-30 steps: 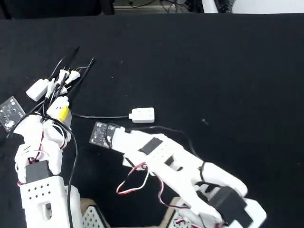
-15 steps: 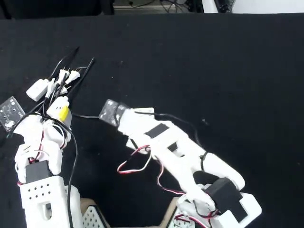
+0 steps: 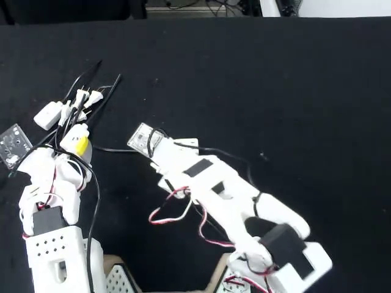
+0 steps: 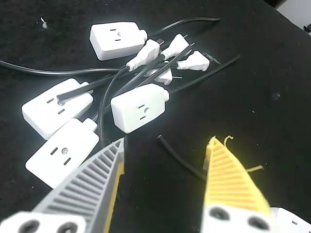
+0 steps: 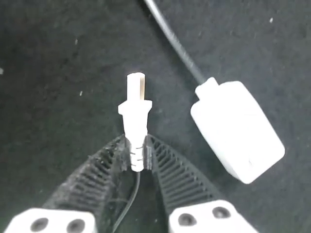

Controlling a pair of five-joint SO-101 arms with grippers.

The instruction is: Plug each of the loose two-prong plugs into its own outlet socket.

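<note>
My right gripper [image 5: 136, 145] is shut on a white two-prong plug [image 5: 135, 121], prongs pointing away from the fingers just above the black table. A white outlet socket [image 5: 238, 128] on a cord lies beside the plug, apart from it. In the high view the right arm [image 3: 208, 183] stretches over that outlet [image 3: 190, 143], which is partly covered. My left gripper [image 4: 165, 143] is open and holds nothing. It hovers over a pile of white outlets [image 4: 139, 107] and several loose plugs [image 4: 170, 53] with black cords. That pile [image 3: 67, 110] sits at the table's left.
Black cords [image 3: 104, 91] fan out from the pile toward the back. One cord [image 3: 113, 149] runs from the left arm [image 3: 52, 195] to the single outlet. The table's far edge [image 3: 195, 17] is at the back; the right half is bare black cloth.
The right arm has swung away from the table's front, toward the back, bringing its gripper up to the single outlet and partly covering it. The left arm has not moved.
</note>
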